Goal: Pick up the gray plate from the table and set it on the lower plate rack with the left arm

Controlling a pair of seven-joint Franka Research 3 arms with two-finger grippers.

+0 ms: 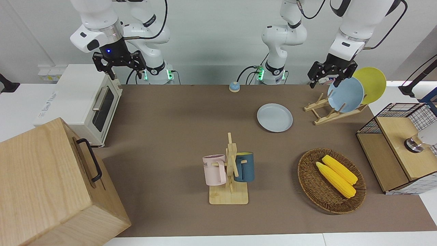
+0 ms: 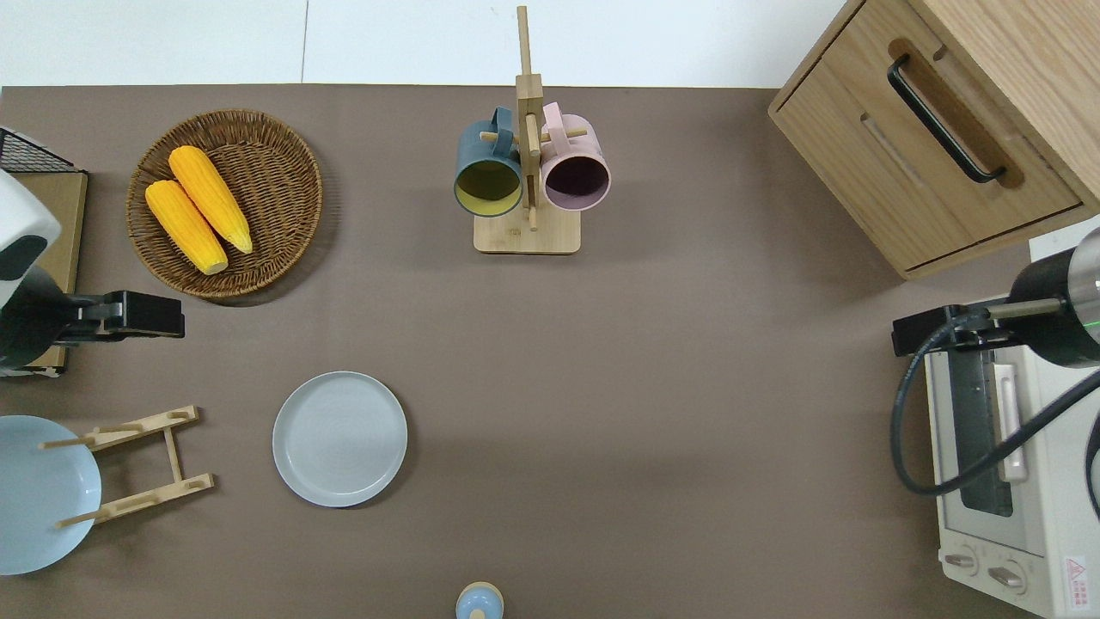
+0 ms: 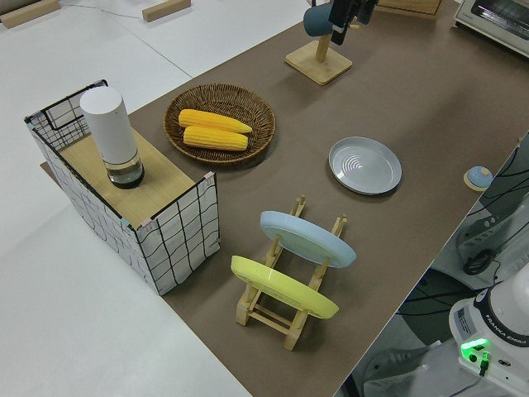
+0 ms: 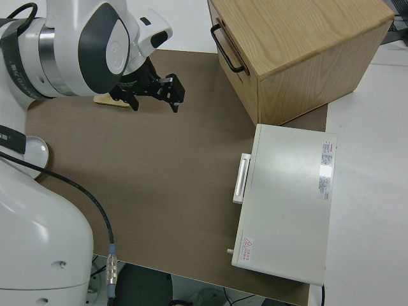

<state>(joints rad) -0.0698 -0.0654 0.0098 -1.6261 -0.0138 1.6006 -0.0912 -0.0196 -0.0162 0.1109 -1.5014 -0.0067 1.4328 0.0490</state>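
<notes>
The gray plate (image 1: 275, 117) (image 2: 339, 438) (image 3: 364, 165) lies flat on the brown table mat. Beside it, toward the left arm's end, stands the lower plate rack (image 1: 324, 112) (image 2: 101, 440) (image 3: 285, 310). A blue plate (image 1: 345, 94) and a yellow plate (image 1: 372, 83) lean in the rack. Its pegs closest to the gray plate carry nothing. My left gripper (image 1: 324, 83) (image 2: 142, 314) hangs open and empty in the air over the mat between the rack and a wicker basket. My right gripper (image 1: 125, 73) (image 4: 155, 103) is open and parked.
The wicker basket (image 2: 284, 137) holds two corn cobs. A mug tree (image 2: 526, 163) carries a pink and a dark blue mug. A wire crate (image 1: 396, 112) sits at the left arm's end; a toaster oven (image 1: 85, 102) and a wooden cabinet (image 1: 44, 184) at the right arm's end. A small blue bell (image 1: 234, 86) sits nearest the robots.
</notes>
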